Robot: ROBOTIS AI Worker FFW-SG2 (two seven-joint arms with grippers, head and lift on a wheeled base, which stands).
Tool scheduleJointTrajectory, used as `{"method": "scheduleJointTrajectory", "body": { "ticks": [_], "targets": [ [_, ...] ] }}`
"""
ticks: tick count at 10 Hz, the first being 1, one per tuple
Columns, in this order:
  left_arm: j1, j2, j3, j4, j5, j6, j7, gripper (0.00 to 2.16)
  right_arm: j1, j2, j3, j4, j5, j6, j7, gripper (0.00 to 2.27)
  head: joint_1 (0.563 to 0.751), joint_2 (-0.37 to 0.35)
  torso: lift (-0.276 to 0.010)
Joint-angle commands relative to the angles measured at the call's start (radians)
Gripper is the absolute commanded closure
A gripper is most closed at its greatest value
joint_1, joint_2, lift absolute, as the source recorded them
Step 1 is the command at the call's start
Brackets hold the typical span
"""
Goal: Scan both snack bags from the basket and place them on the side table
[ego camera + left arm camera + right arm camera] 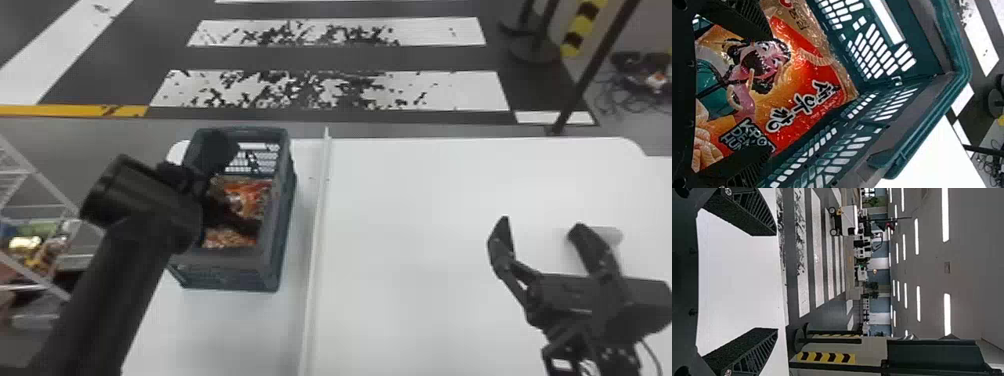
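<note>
The left end effector [235,187] is spread wide, unclosed over a snack bag [805,94] inside the basket [225,257]; the right end effector [540,225] gapes, empty, above the bench [410,200].

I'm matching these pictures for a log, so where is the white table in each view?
Head view: white table at lower centre and right.
Left wrist view: the white table lies beyond the rim of the basket.
Right wrist view: the white table lies between the open jaws.
Shared landmark: white floor stripes.
</note>
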Motion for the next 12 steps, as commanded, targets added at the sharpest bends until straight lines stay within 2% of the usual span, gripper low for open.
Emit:
{"method": "scheduleJointTrajectory", "body": {
  "ticks": [1,2,4,6,7,8,9,12],
  "targets": [
    [-0.013,-0.004,-0.016,0.039,-0.028,0.0,-0.008,0.0,-0.001,-0.002,0.0,0.001,-0.003,0.0,0.0,0.06,0.695,0.069,-0.075],
    [-0.019,-0.004,-0.018,0.058,-0.028,0.0,-0.024,0.0,-0.001,-0.002,0.0,0.001,-0.005,0.0,0.0,0.06,0.695,0.069,-0.075],
    [-0.025,-0.004,-0.024,0.073,-0.034,-0.003,-0.066,0.63,-0.001,-0.003,-0.003,0.006,-0.02,0.0,0.003,0.06,0.695,0.069,-0.075],
    [-0.018,-0.006,-0.021,0.061,-0.035,-0.003,-0.079,1.36,0.0,-0.003,-0.003,0.007,-0.02,0.0,0.003,0.06,0.695,0.062,-0.075],
    [-0.005,-0.004,-0.011,0.055,-0.026,-0.009,-0.08,1.43,0.003,-0.003,-0.003,0.006,-0.018,0.0,0.003,0.06,0.695,0.06,-0.075],
    [0.016,-0.012,0.01,0.026,-0.014,-0.003,-0.033,2.13,0.006,-0.003,-0.003,0.004,-0.02,0.0,0.003,0.06,0.695,0.06,-0.075],
    [0.03,-0.013,0.036,-0.004,-0.005,-0.003,-0.03,2.14,0.008,-0.003,-0.003,0.004,-0.02,0.0,0.003,0.06,0.695,0.063,-0.075],
    [0.064,-0.013,0.142,-0.094,0.098,-0.003,-0.04,2.14,0.014,-0.003,-0.002,0.0,-0.018,0.0,0.003,0.06,0.695,0.065,-0.075]
  ]
}}
